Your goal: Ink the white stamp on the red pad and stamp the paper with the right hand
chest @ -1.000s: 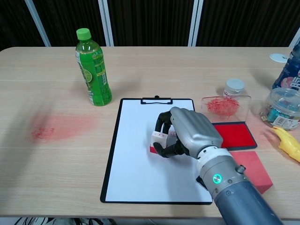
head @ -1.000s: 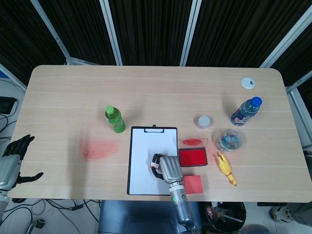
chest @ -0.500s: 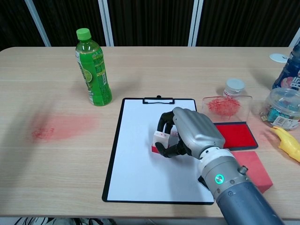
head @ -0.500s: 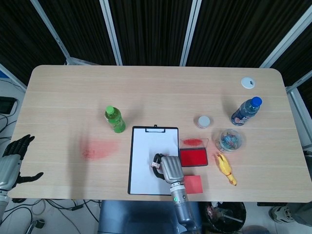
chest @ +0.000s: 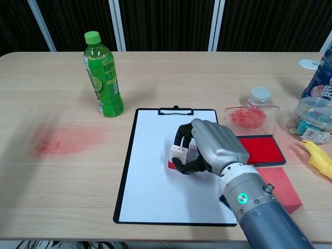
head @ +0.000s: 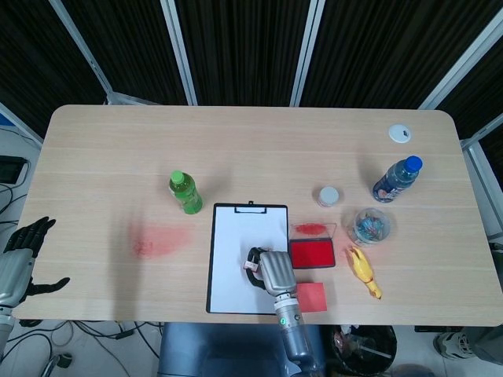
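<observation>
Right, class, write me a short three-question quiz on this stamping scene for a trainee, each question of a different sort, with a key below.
1. True or false: the right hand holds the white stamp over the red ink pad.
2. Which stands left of the clipboard in the chest view?
A. green bottle
B. blue bottle
C. yellow toy
3. Fill in: the ink pad's clear lid lies ____, at the pad's far edge.

Key
1. False: the stamp sits on the white paper.
2. A
3. open
</observation>
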{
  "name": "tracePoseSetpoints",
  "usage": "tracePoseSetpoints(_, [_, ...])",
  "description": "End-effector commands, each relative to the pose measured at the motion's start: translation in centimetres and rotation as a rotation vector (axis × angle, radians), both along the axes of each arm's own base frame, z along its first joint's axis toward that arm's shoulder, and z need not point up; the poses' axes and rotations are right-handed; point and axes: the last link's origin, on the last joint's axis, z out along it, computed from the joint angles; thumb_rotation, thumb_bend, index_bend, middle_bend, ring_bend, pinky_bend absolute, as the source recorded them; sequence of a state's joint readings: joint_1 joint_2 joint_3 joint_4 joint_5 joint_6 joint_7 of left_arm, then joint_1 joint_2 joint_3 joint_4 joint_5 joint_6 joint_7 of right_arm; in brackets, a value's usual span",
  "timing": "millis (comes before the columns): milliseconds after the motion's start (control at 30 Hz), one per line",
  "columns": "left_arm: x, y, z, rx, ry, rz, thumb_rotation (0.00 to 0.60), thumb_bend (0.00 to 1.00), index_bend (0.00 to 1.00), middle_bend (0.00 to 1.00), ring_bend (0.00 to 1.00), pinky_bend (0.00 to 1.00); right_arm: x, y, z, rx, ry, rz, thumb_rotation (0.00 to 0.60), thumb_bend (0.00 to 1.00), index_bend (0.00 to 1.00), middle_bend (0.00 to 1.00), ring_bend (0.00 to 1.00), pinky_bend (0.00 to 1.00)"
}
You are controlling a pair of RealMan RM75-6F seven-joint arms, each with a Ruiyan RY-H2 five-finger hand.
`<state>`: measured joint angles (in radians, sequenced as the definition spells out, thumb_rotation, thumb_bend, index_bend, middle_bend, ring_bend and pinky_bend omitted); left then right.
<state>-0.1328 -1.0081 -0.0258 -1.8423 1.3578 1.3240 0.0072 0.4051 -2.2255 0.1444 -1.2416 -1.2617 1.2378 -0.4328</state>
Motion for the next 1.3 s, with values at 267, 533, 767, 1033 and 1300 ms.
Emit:
tracePoseSetpoints(267, [0.01,0.00,0.01,0.001,0.000,0.000,0.600,0.01,0.00,0.00,0.00,0.00,-0.04,0.17,-0.12,0.007,0.000,-0.001,0.600,0.65,0.89,0.77,0.84,0.92])
tracePoseSetpoints(533, [-0.02,0.00,0.02,0.001,0.001,0.001,0.600,0.01,0.00,0.00,0.00,0.00,-0.10,0.34,-0.29,0.016,0.003,-0.004,0.600,0.65,0.89,0.77,0.84,0.92])
tracePoseSetpoints(767, [0.00,0.02,0.02,0.002,0.001,0.000,0.600,0.01,0.00,0.00,0.00,0.00,-0.08,0.39,-0.31,0.018,0.003,-0.002,0.600,0.65,0.89,0.77,0.84,0.92])
tracePoseSetpoints(1033, [-0.01,0.02,0.01,0.002,0.001,0.001,0.600,0.01,0.00,0.00,0.00,0.00,-0.10,0.52,-0.41,0.024,0.005,-0.002,0.600,0.66,0.89,0.77,0.84,0.92])
tracePoseSetpoints(1300, [-0.03,0.02,0.03,0.002,0.001,0.002,0.600,0.01,0.00,0.00,0.00,0.00,-0.10,0.49,-0.36,0.021,0.002,-0.002,0.600,0.66,0.89,0.77,0.84,0.92])
